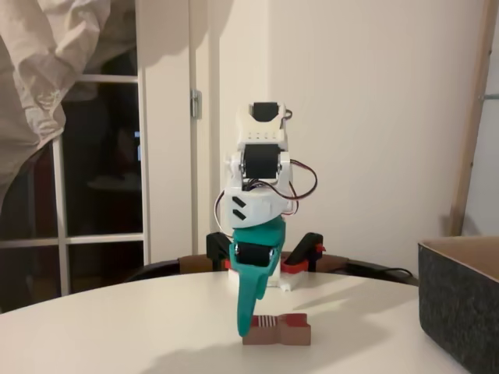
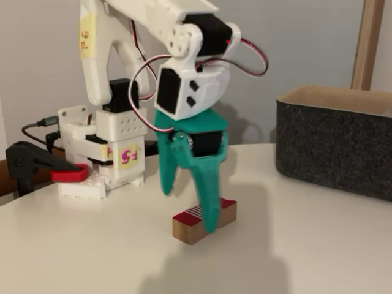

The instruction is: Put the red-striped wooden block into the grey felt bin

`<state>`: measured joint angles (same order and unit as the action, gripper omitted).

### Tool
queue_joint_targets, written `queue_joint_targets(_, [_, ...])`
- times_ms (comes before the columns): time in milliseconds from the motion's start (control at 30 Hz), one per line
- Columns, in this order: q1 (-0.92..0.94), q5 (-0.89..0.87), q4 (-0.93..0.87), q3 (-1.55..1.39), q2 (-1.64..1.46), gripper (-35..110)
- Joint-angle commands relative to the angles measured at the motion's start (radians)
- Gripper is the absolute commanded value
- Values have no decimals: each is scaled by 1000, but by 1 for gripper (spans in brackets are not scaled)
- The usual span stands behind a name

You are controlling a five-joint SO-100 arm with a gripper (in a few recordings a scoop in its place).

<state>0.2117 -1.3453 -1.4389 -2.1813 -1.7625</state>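
Note:
The red-striped wooden block point(image 1: 284, 331) lies flat on the white table, and its red end with white stripes faces up. In a fixed view the block point(image 2: 185, 226) sits at centre front. My teal gripper point(image 2: 187, 211) points down over it and is open. The long finger point(image 2: 209, 214) stands in front of the block's striped left end, its tip down at the table. The shorter finger point(image 2: 164, 184) hangs spread out to the left, above the table. From the front the gripper point(image 1: 248, 323) covers the block's left end. The grey felt bin point(image 2: 331, 147) stands to the right, well apart.
The round white table point(image 1: 117, 335) has free room left of and in front of the block. My arm's white base point(image 2: 101, 159) is clamped at the back with a black and red clamp point(image 2: 43, 165). The bin point(image 1: 460, 304) fills the right edge of the front view.

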Motion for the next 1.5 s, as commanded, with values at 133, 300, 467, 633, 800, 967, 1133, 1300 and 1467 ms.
queue_joint_targets(133, [17,5,-6,-37,-8,41])
queue_joint_targets(300, [15,11,-11,-44,-6,38])
queue_joint_targets(467, [9,21,-9,-46,-2,38])
queue_joint_targets(633, [-31,71,-9,-51,8,39])
queue_joint_targets(800, [-57,127,-6,-49,25,40])
queue_joint_targets(967, [-63,156,25,-48,54,40])
queue_joint_targets(1133, [-77,181,67,-48,78,38])
queue_joint_targets(1300, [-97,210,92,-48,100,39])
queue_joint_targets(1467, [-106,215,126,-48,126,38])
